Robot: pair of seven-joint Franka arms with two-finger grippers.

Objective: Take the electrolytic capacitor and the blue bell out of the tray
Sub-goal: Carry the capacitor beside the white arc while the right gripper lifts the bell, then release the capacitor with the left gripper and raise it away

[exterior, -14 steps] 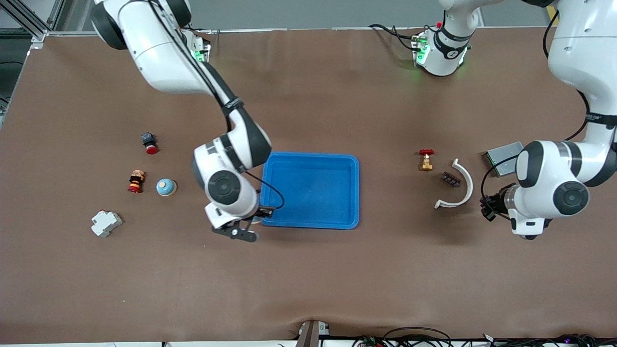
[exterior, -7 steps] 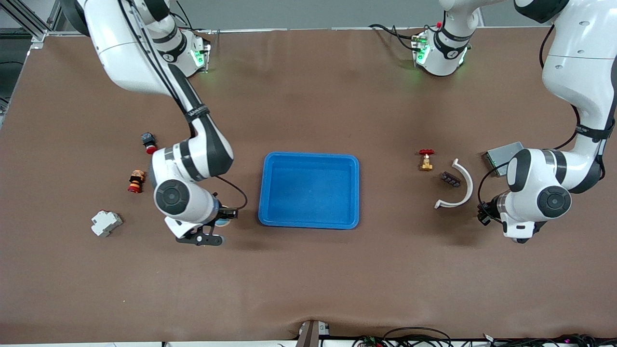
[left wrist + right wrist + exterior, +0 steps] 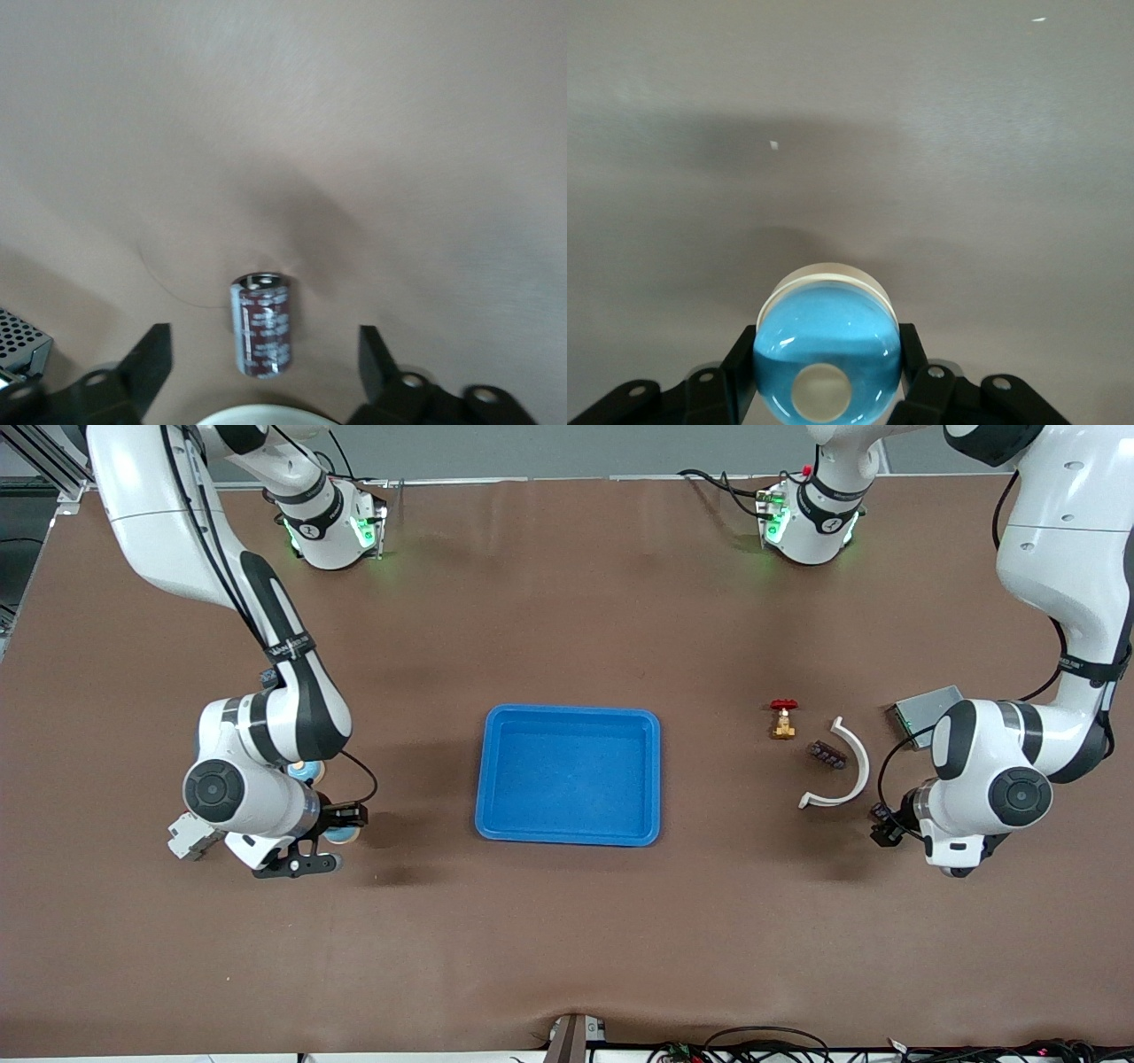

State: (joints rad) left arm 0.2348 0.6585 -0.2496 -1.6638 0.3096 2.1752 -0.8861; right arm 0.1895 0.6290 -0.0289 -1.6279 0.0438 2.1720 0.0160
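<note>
A light-blue domed bell (image 3: 828,345) with a pale round button sits between the fingers of my right gripper (image 3: 828,341), which is shut on it. In the front view that gripper (image 3: 332,837) and the bell (image 3: 341,834) hang over the table beside a white block, toward the right arm's end. A dark red capacitor (image 3: 261,336) lies between the spread fingers of my left gripper (image 3: 262,331) and touches neither. The left gripper (image 3: 886,824) is low over the table beside the white curved piece.
A blue tray (image 3: 485,779) sits mid-table. Another blue dome (image 3: 306,768) shows under the right arm, next to the white block (image 3: 184,837). Toward the left arm's end are a red-handled valve (image 3: 782,718), a black strip (image 3: 828,755), a white curved piece (image 3: 852,766) and a grey box (image 3: 921,710).
The right arm has swung from the tray's edge toward its own end of the table, with the bell in its grip. The left gripper has opened and let go of the capacitor.
</note>
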